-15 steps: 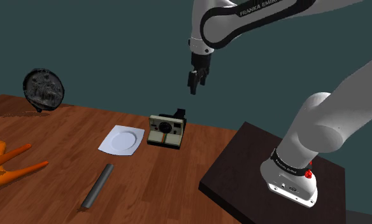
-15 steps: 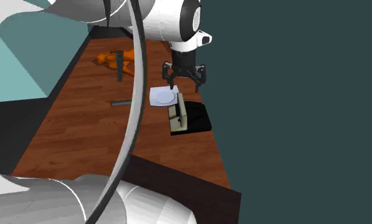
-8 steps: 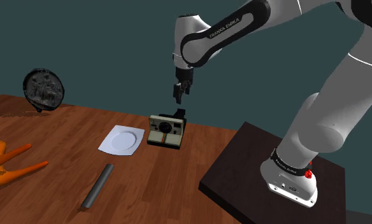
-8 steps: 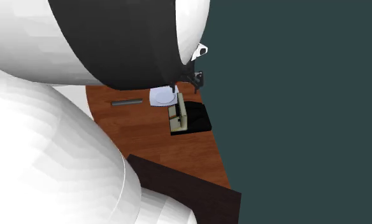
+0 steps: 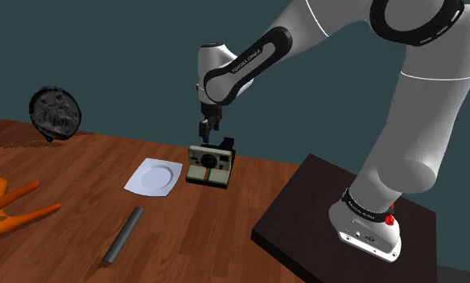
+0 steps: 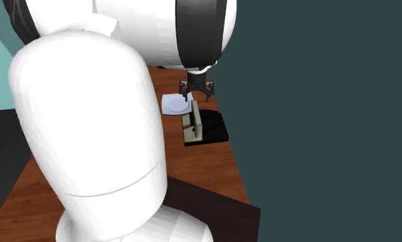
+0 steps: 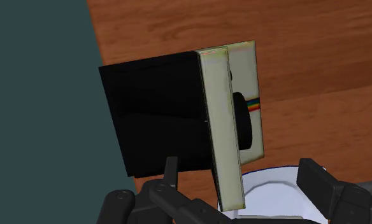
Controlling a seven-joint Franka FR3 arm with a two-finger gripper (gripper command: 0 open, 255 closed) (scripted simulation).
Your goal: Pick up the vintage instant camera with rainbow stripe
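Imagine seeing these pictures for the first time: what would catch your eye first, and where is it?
The big white arm strikes first, reaching from the shoulder view's right, its open black gripper poised just above the cream-and-black instant camera with a rainbow stripe near the far edge of the wooden table. Next comes the bright orange object at that view's left edge.

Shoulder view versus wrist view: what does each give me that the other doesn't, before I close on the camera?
The shoulder view adds the arm reaching over the table, a grey cylinder, an orange object, a dark round object and the stand. The wrist view adds the instant camera from above, black rear body included, with the fingers apart and not touching it. Both show the camera, the white plate and the wooden table.
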